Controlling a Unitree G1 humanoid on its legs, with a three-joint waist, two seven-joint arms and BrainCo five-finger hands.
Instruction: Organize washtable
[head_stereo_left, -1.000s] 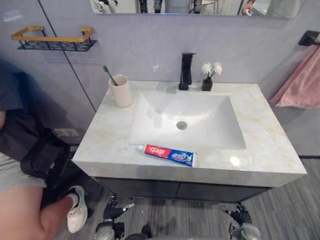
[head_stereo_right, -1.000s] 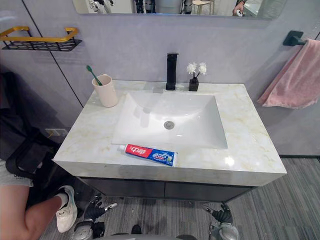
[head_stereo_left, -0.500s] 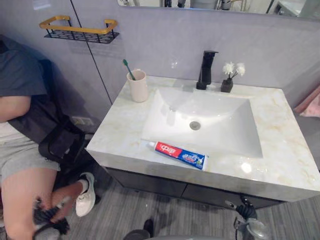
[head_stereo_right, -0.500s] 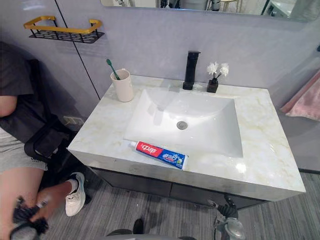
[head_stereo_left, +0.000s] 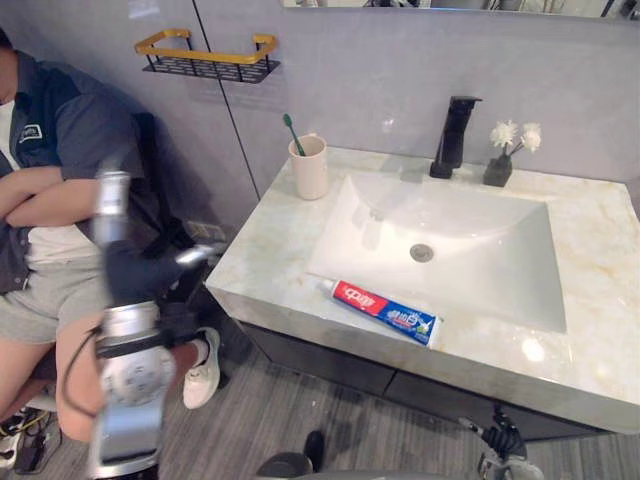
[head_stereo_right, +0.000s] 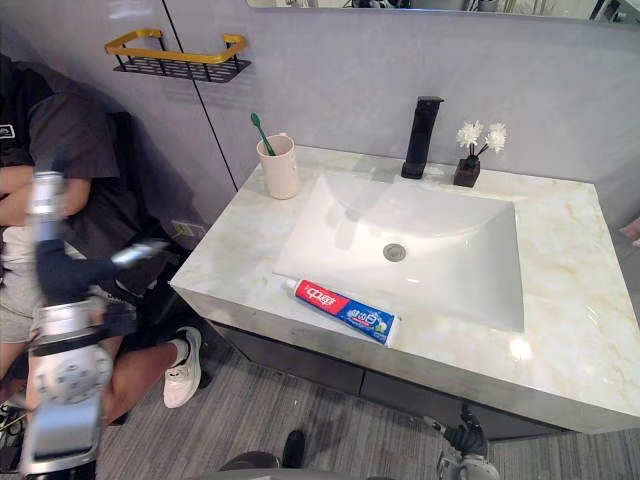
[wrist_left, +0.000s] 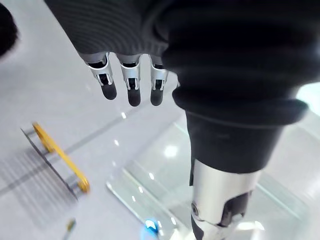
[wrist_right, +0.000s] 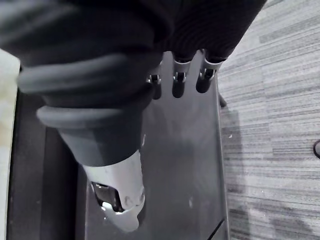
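Observation:
A red and blue toothpaste tube lies flat on the marble counter's front strip, just before the white basin. At the back left corner stands a beige cup with a green toothbrush in it. My left hand is raised beside the counter's left edge, well apart from the tube; its fingers are straight and hold nothing. My right hand hangs low in front of the dark cabinet, with relaxed, empty fingers.
A black faucet and a small dark vase of white flowers stand behind the basin. A gold and black wire shelf hangs on the wall at the left. A person sits close by, left of the washtable.
The camera has swung left, so the whole scene has shifted right. My left hand has risen from below the counter top to well above it at the left.

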